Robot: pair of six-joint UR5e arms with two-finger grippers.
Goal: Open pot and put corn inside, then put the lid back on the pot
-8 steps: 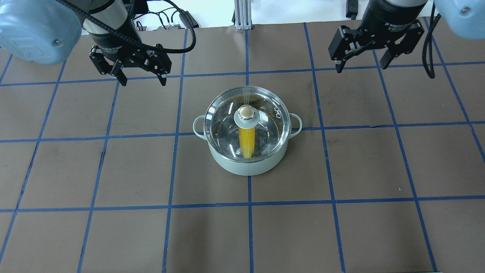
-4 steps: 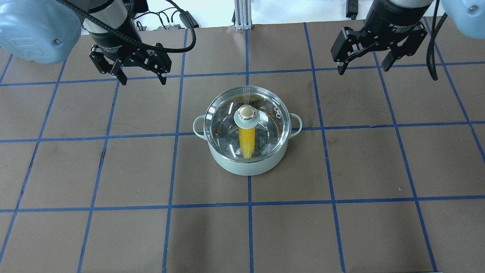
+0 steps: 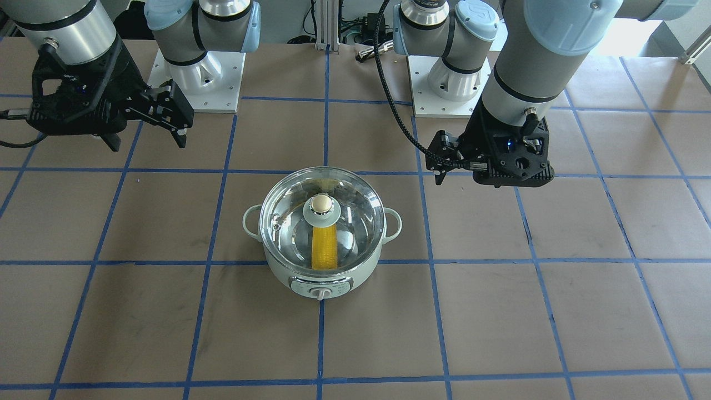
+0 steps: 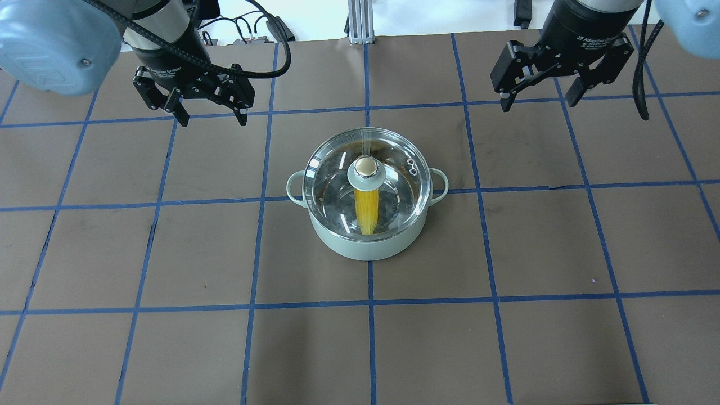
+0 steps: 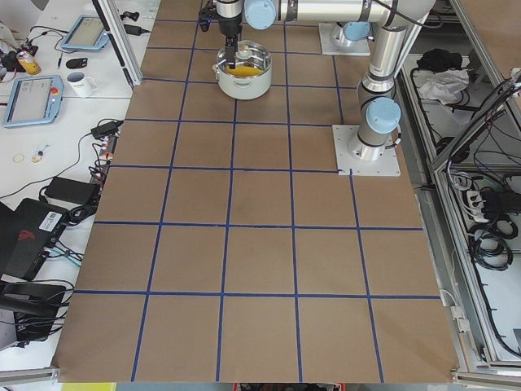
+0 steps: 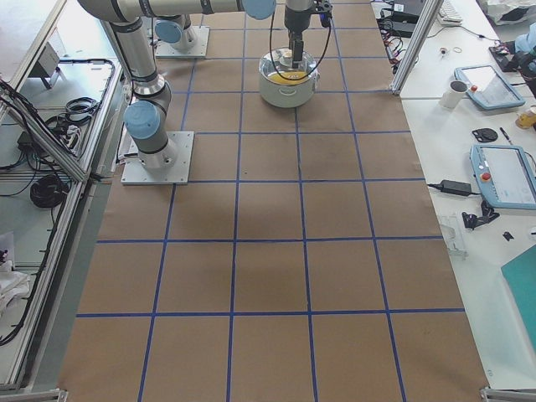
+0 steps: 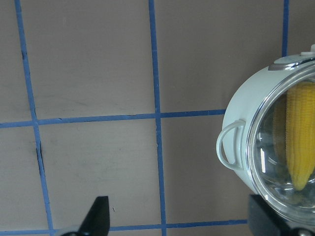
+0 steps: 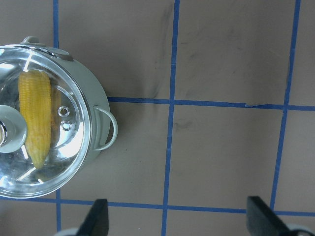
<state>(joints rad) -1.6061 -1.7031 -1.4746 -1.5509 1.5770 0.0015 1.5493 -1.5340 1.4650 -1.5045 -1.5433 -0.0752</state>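
Note:
The mint-green pot (image 4: pixel 368 243) stands mid-table with the glass lid (image 4: pixel 394 188) seated on it, its beige knob (image 4: pixel 365 165) on top. The yellow corn (image 4: pixel 367 211) lies inside and shows through the glass. The front view shows the pot (image 3: pixel 289 272), lid (image 3: pixel 355 222) and corn (image 3: pixel 324 247), with the dial panel facing the camera. My left gripper (image 4: pixel 212 119) hangs open and empty, back and to the pot's left. My right gripper (image 4: pixel 538 104) hangs open and empty, back and to the pot's right. Both wrist views show the corn (image 7: pixel 300 132) (image 8: pixel 35 115) under the lid.
The table (image 4: pixel 169 253) is covered in brown paper with a blue tape grid. The arm bases (image 3: pixel 197 72) stand at the robot's edge. Side benches with tablets and a mug (image 5: pixel 81 81) lie beyond the table's far edge.
The right gripper has shifted slightly to the right. The left gripper has barely moved. Pot, lid and corn have not moved.

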